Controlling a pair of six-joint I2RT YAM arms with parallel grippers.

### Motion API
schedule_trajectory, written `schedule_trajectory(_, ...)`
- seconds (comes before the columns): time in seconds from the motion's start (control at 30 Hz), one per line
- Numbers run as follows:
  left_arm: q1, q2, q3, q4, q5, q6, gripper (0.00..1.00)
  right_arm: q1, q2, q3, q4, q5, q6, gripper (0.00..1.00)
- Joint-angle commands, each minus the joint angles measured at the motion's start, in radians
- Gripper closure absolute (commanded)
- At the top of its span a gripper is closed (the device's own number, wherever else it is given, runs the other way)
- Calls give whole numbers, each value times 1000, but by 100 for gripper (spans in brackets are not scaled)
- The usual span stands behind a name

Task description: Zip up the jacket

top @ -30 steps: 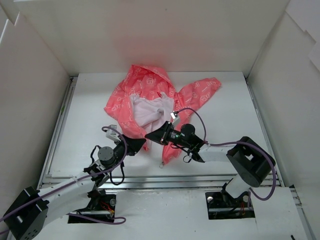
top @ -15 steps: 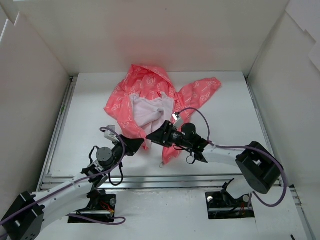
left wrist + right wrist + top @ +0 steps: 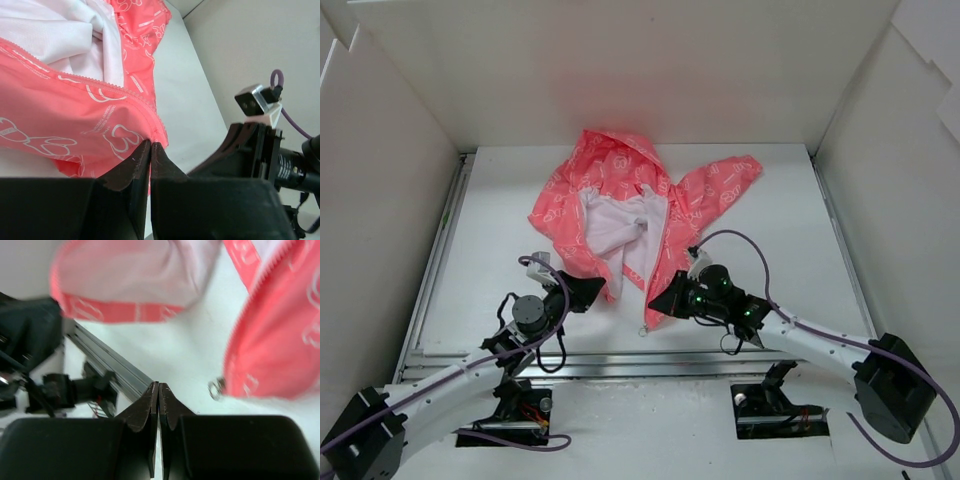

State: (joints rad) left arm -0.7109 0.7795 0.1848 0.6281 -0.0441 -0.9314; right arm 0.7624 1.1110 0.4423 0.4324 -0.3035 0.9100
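The jacket (image 3: pixel 610 170) lay open, white lining up, around the middle of the desk (image 3: pixel 790 240) toward its far edge. The left tool (image 3: pixel 150 145) was closed, its tips against the jacket's hem nearest the near edge; whether fabric was pinched could not be told. The right tool (image 3: pixel 158 386) was closed on nothing, just beside the zipper pull (image 3: pixel 216 388).
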Motion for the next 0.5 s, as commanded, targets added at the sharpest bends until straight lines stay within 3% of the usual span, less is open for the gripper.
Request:
schedule_trajectory(0.0, 10, 23, 59, 45, -19, 49, 100, 29, -89, -27, -156, 47, -34, 100)
schedule_trajectory(0.23, -22, 47, 102, -7, -30, 117, 100, 44, -84, -85, -184, 93, -5, 100)
schedule_trajectory(0.37, -22, 43, 114, -30, -13, 124, 100, 55, 42, -93, -29, 43, 18, 97)
schedule_trajectory(0.47, -31, 35, 110, -44, -10, 128, 100, 58, 113, -80, 14, 41, 21, 60)
